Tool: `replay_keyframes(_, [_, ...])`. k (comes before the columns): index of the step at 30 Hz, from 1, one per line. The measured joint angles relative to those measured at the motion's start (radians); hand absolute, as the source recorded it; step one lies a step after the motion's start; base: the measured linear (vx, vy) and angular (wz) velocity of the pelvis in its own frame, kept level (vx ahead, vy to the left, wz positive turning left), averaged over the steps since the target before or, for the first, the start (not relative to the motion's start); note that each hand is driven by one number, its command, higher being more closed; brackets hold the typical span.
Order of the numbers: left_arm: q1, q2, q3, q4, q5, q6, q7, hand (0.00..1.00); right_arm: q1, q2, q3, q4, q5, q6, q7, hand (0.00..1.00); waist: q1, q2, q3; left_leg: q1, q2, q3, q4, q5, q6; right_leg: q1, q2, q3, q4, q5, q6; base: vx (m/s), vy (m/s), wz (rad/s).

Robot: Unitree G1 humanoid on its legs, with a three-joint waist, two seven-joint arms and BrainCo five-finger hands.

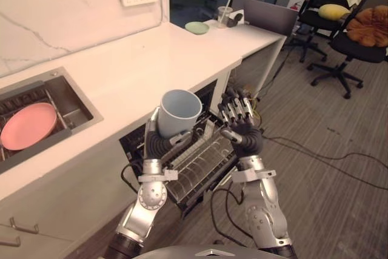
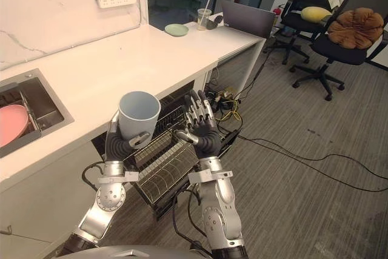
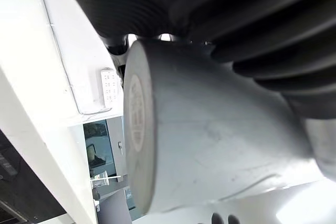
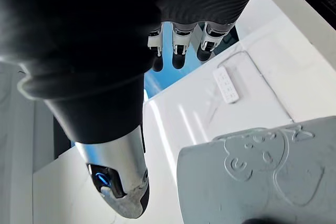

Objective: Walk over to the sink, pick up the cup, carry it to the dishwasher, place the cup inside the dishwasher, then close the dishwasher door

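White countertop [image 1: 151, 59] is seen running along a marbled wall, its front edge overhanging an open dishwasher [image 2: 176, 98] whose wire rack [image 1: 200, 162] is drawn out into the room. A pale blue cup [image 1: 179, 113] is held upright, mouth up, just above the near corner of the rack and just in front of the counter edge; the left hand [image 1: 159, 144] is wrapped round its lower half, fingers curled against the wall of the cup. The right hand [image 1: 241, 127] is raised beside the cup over the far side of the rack, fingers straight and close together, nothing gripped, with a narrow gap left between hand and cup. A pink plate [image 1: 27, 125] is seen lying in the sink [image 1: 66, 98] set into the counter, well apart from the hands. Grey plank floor [image 1: 327, 168] is left open beyond the rack, as far as two office chairs [image 1: 357, 34]. A laptop [image 1: 270, 15] and a green plate [image 1: 197, 27] are seen at the counter's far end.
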Motion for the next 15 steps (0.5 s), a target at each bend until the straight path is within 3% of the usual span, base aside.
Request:
replay_keyframes(9, [-0.031, 0.018, -0.069, 0.026, 0.085, 0.038, 0.039, 1.00, -0.011, -0.043, 0.061, 0.010, -0.019, 0.111, -0.046, 0.00, -0.016, 0.009, 0.009, 0.007, -0.001, 0.000, -0.006, 0.001, -0.001, 0.006, 0.000, 0.020, 0.000, -0.008, 0.011, 0.00, -0.002, 0.00])
replay_keyframes(15, [-0.053, 0.018, -0.084, 0.037, 0.123, 0.057, 0.057, 1.00, -0.041, -0.044, 0.093, 0.019, -0.052, 0.135, -0.084, 0.00, -0.029, 0.013, 0.012, 0.007, 0.000, 0.000, -0.005, 0.001, -0.001, 0.005, 0.001, 0.021, 0.000, -0.008, 0.012, 0.00, 0.000, 0.00])
